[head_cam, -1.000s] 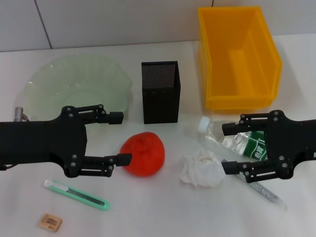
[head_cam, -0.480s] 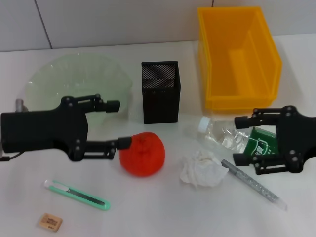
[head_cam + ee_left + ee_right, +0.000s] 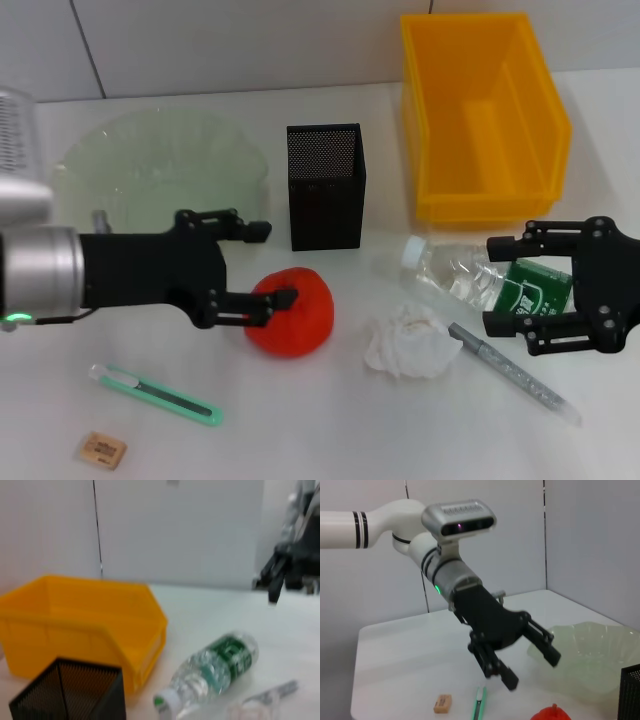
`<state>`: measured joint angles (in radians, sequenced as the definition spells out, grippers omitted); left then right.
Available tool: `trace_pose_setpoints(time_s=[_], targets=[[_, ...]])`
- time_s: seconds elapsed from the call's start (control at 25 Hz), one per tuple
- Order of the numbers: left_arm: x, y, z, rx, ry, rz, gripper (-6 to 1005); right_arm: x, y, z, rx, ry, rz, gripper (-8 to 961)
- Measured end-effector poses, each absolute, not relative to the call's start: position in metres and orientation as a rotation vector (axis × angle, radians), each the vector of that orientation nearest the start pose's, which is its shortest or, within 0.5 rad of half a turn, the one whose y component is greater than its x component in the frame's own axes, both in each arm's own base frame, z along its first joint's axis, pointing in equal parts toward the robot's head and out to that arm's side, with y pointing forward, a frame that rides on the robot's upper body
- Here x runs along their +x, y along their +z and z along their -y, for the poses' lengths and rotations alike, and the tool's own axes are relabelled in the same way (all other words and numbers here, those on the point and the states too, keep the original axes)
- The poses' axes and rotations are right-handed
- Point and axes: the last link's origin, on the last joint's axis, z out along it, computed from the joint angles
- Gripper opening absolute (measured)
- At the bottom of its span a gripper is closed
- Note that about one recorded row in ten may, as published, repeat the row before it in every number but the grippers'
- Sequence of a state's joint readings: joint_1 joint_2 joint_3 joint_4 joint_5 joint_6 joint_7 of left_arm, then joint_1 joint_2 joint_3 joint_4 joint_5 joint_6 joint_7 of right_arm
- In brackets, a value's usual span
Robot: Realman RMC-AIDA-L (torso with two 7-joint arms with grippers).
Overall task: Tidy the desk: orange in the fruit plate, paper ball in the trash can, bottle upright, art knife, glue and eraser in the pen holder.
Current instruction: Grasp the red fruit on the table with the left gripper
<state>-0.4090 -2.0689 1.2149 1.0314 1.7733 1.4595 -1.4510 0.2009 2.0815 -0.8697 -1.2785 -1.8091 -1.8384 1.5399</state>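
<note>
On a white desk backed by pale wall panels, the left gripper reaches with jaws wide toward the orange, its lower finger still above the fruit. The orange lies between the black mesh pen holder and the paper ball, just beside the pale green fruit plate. Grasping the orange appears to be the step in hand; the jaws must next straddle it and close. The right gripper, also spread, hovers at the fallen bottle, whose green label cannot be read.
</note>
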Motion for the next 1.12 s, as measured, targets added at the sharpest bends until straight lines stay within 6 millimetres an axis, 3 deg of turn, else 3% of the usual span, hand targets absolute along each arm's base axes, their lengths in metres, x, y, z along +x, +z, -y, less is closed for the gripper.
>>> trace_pose_setpoints(time_s=[0.08,0.48,1.12], targets=[[-0.203,-0.027,-0.328,-2.894,-0.443,0.175,814,0.246,0.074,-0.26,-2.797,0.637,-0.337,769],[-0.211,-0.051,-0.337,-2.9,-0.312,0.208,814,0.246,0.076,-0.26,-2.794,0.631,-0.338,769],[-0.216,-0.063,-0.339,-2.92,-0.239,0.248,814,0.245,0.076,-0.261,-2.797,0.63,-0.344,769]])
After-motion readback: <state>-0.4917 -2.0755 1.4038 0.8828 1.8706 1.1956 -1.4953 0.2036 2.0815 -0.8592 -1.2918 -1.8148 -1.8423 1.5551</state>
